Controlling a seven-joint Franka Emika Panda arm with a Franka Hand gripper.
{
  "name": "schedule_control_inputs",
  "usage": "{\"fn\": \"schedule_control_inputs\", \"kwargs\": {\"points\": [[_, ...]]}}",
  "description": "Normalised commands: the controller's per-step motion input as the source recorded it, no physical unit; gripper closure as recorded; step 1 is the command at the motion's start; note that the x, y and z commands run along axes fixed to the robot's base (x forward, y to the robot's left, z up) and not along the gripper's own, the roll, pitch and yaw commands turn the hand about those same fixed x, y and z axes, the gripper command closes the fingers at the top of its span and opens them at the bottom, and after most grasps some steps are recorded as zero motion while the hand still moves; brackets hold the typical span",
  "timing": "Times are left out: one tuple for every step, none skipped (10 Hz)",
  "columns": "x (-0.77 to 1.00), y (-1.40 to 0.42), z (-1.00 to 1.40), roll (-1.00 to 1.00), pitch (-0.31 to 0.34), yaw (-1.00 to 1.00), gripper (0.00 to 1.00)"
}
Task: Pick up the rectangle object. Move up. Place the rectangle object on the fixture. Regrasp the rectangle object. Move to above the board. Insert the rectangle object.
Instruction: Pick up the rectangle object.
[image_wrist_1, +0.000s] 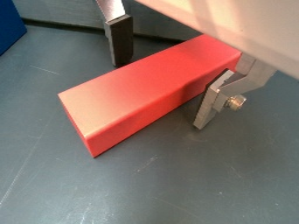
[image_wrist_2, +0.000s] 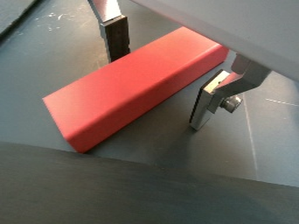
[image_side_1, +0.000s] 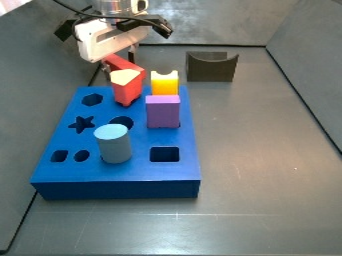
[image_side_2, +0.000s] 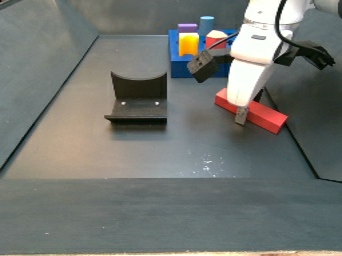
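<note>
Your rectangle object (image_wrist_1: 146, 92) lies flat on its long side on the dark floor, filling the middle of both wrist views (image_wrist_2: 135, 83); in a side view it shows as a red bar (image_side_2: 267, 117) at the right of the frame, well apart from the fixture. The gripper (image_wrist_1: 173, 74) straddles it near its middle: you can see one silver finger (image_wrist_1: 118, 39) just beside one long face and the second finger (image_wrist_1: 219, 98) just beside the opposite face. The jaws are spread wider than the bar, with a thin gap showing on at least one side, so nothing is pinched yet.

In that side view the gripper (image_side_2: 247, 108) hangs right over the bar, below the white arm (image_side_2: 254, 45).

The fixture (image_side_2: 136, 98) sits left of centre in that frame, its notch holding nothing; you also see it at the upper middle of a side view (image_side_1: 211, 66).

The board (image_side_1: 67, 172) fills the lower left of that view. Of its cut-outs, you have a grey-blue cylinder (image_side_1: 115, 143) standing in one, a purple cube (image_side_1: 163, 109) in another, a yellow piece (image_side_1: 163, 82) behind it and a red block with a cream top (image_side_1: 127, 82). The hexagon, star, square and small slot holes stand open.
</note>
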Motion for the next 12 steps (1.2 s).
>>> {"fn": "schedule_control_inputs", "kwargs": {"points": [[-0.04,0.35,-0.03,-0.03,0.0,0.17,0.0],[0.0,0.24,0.0,-0.02,0.0,0.11,0.0],[0.0,-0.03,-0.08,0.0,-0.051,0.0,0.0],[0.0,-0.05,0.0,0.02,0.0,0.0,0.0],[0.0,-0.18,0.0,0.11,-0.01,0.0,0.0],[0.0,-0.14,0.0,0.08,0.0,0.0,0.0],[0.0,0.0,0.0,0.0,0.0,0.0,0.0],[0.0,0.0,0.0,0.0,0.0,0.0,1.0],[0.0,0.0,0.0,0.0,0.0,0.0,1.0],[0.0,0.0,0.0,0.0,0.0,0.0,1.0],[0.0,0.0,0.0,0.0,0.0,0.0,1.0],[0.0,0.0,0.0,0.0,0.0,0.0,1.0]]}}
